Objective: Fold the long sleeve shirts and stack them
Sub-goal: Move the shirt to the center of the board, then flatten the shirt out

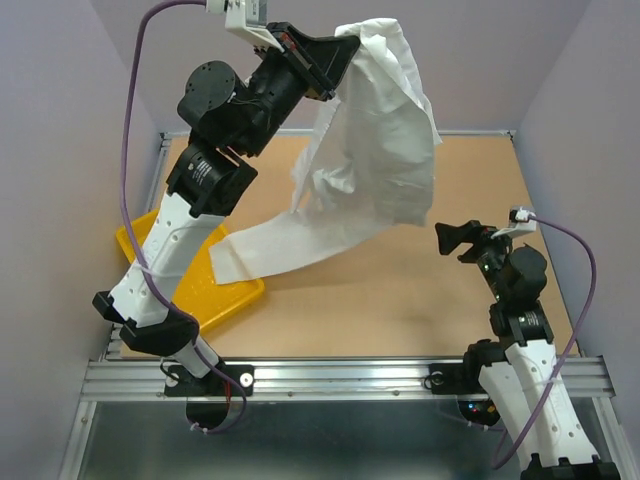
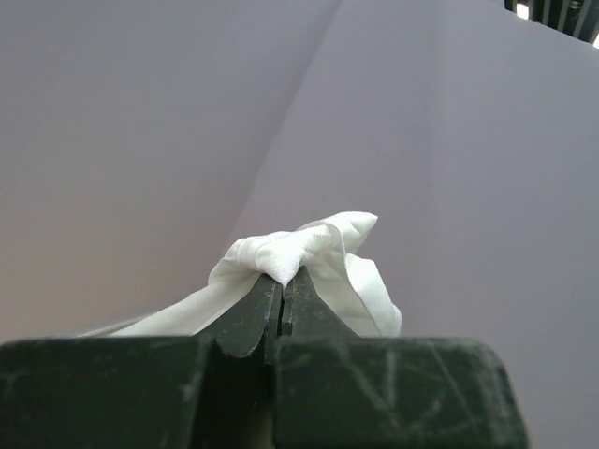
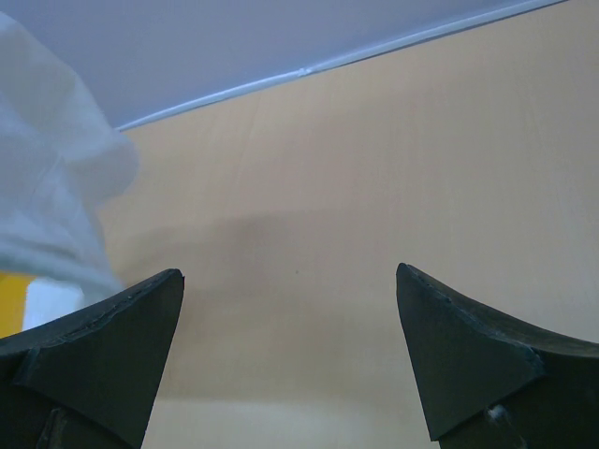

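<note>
A white long sleeve shirt (image 1: 375,150) hangs high in the air from my left gripper (image 1: 352,45), which is shut on a bunched fold of its fabric (image 2: 299,248). One sleeve (image 1: 270,250) trails down to the table, its end lying over the yellow tray. My right gripper (image 1: 452,238) hovers low over the right side of the table, open and empty, just right of the hanging shirt. In the right wrist view its fingers (image 3: 103,346) stand wide apart, with the shirt's edge (image 3: 47,178) blurred at the left.
A yellow tray (image 1: 225,290) lies at the table's front left, partly under my left arm. Lavender walls (image 1: 60,150) enclose the brown tabletop (image 1: 400,300) on three sides. An aluminium rail (image 1: 340,375) runs along the near edge.
</note>
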`<state>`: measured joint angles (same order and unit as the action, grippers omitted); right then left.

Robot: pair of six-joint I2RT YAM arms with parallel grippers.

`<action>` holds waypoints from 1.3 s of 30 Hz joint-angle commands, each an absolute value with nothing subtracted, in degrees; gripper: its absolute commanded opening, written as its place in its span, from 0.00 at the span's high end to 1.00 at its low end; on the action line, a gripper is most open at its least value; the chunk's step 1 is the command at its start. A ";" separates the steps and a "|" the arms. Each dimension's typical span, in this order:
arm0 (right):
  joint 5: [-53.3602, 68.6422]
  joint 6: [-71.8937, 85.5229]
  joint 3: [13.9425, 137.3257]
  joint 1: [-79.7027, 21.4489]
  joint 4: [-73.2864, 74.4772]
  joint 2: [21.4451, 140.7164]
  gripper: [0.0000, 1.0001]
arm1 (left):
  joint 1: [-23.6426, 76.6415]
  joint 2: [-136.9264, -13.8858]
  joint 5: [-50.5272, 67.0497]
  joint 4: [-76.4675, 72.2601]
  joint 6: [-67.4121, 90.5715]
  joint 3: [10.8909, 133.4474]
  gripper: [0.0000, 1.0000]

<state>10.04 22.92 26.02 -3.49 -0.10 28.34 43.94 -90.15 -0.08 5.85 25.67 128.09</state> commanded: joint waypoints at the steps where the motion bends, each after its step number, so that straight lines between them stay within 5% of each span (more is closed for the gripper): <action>1: 9.32 21.45 31.63 -3.96 -0.18 27.42 0.00 | 43.77 -86.76 2.02 -4.64 23.03 124.03 1.00; 8: 7.74 21.71 32.61 -4.04 2.63 28.04 0.00 | 43.77 -78.58 -8.86 -8.35 18.81 96.74 0.74; 13: 5.98 21.53 33.92 -3.96 5.09 28.65 0.00 | 42.28 -75.58 -26.33 -4.34 17.39 83.16 0.29; 22: 4.31 21.01 36.12 -4.04 8.43 34.18 0.00 | 33.75 -74.72 -18.99 10.55 22.68 72.79 0.14; 34: 19.42 21.62 43.06 -5.61 12.65 59.04 0.00 | 33.57 -53.37 -24.35 9.75 20.21 50.11 0.14; 39: 11.53 21.36 45.17 -16.59 13.62 67.92 0.00 | 33.49 -47.74 -24.52 9.67 18.55 42.46 0.14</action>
<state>13.85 21.82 40.51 -10.13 12.03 64.75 33.65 -49.95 -22.76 10.50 20.67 46.37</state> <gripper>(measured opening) 0.999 0.862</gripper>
